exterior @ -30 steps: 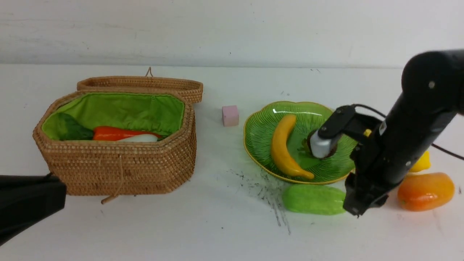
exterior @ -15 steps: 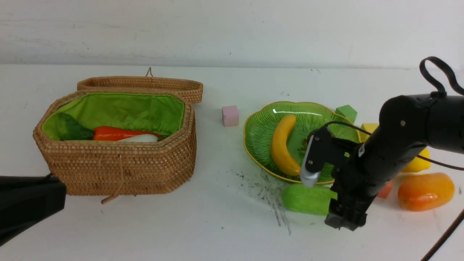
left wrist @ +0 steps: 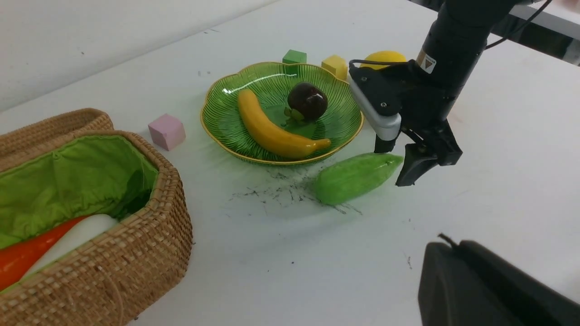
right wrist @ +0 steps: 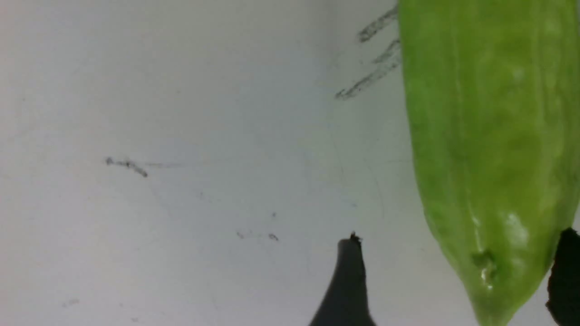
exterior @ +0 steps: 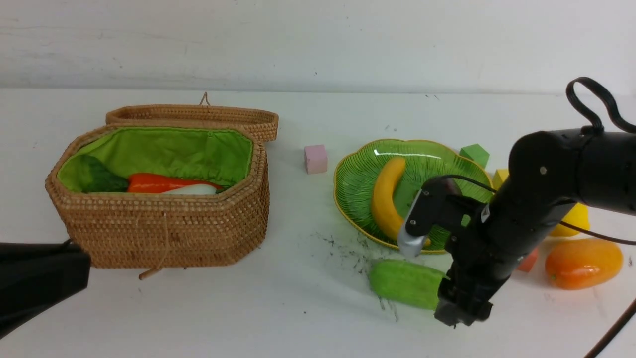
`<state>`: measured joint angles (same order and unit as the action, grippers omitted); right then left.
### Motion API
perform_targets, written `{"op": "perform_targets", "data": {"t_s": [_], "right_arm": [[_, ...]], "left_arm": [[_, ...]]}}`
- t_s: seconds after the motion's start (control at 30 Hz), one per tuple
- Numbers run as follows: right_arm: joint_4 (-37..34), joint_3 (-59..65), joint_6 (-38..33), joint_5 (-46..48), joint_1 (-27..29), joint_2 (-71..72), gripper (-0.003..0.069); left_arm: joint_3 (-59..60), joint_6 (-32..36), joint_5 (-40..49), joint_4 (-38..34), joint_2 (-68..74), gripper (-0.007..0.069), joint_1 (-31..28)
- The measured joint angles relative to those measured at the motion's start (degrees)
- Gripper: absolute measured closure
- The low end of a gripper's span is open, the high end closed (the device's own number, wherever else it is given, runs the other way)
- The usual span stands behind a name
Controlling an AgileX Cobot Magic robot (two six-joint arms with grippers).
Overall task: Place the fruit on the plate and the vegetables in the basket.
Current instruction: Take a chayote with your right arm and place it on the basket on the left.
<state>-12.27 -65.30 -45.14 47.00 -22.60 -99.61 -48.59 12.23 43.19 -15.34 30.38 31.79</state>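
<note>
Roughly halfway: the light green ridged gourd (exterior: 405, 283) is lying on the table (exterior: 298, 308) near of the green glass plate (exterior: 357, 174), the right gripper (left wrist: 395, 159) straddling its right end, jaws apart. The yellow banana (exterior: 385, 199) and maroon ball (left wrist: 307, 100) are sitting plated, the orange carrot (exterior: 154, 183) and white radish (exterior: 191, 190) lying in the wicker basket (exterior: 164, 233) — the yellow lemon (exterior: 574, 221) and orange mango (exterior: 582, 262) waiting right.

The basket (exterior: 164, 233) is tan woven wicker, bright green inside. The plate (exterior: 357, 184) is green and ribbed, yellow-gold at its edge. The banana (exterior: 385, 194) is yellow, the gourd (exterior: 405, 283) light green, the mango (exterior: 584, 262) orange, the cube (exterior: 315, 158) pink.
</note>
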Motion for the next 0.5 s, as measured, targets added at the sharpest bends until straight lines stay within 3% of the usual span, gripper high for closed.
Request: {"op": "perform_targets", "data": {"t_s": [0.5], "right_arm": [[0.2,0.0,3.0,-7.7,-2.1,-2.1,0.0078]], "left_arm": [[0.0,0.0,0.0,0.0,0.0,0.0628,0.0]]}}
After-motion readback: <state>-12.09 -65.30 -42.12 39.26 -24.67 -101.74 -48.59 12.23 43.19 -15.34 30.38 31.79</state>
